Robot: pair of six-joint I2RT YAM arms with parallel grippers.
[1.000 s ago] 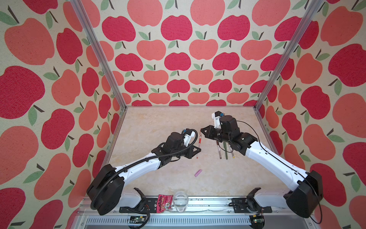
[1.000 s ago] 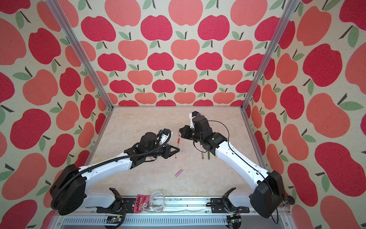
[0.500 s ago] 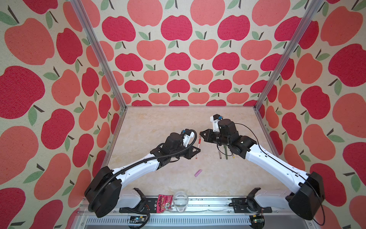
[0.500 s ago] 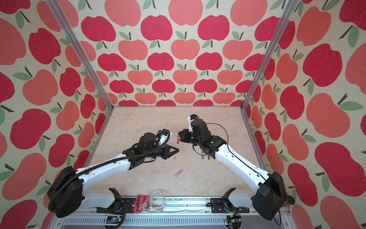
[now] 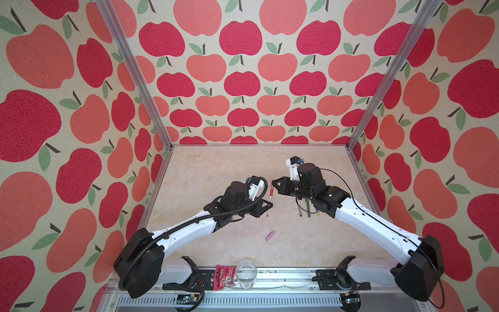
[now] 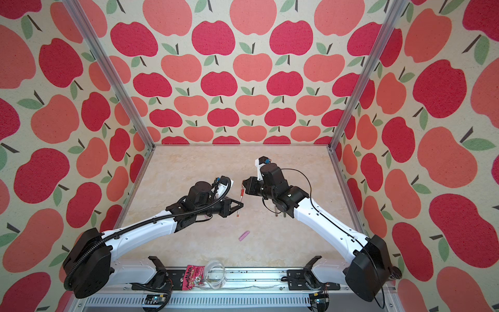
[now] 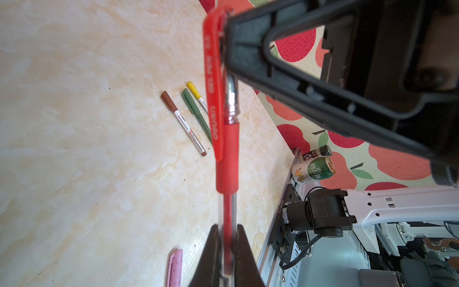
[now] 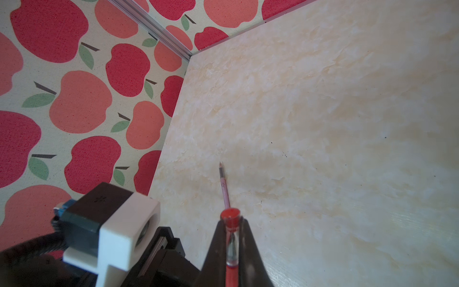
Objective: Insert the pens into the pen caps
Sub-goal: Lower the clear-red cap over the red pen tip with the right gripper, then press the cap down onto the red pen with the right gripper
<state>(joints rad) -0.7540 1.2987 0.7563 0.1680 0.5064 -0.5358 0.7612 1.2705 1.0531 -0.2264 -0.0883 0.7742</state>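
Red cap (image 7: 212, 87) now seated on red pen (image 7: 227, 174).

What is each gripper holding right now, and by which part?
Left gripper clamps the red pen by its clear barrel; right gripper pinches its red cap.

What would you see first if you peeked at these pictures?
The apple-covered walls jump out first. Then, over the middle of the table, the left gripper and the right gripper both pinch one red pen in the air. A pink cap lies nearer the front.
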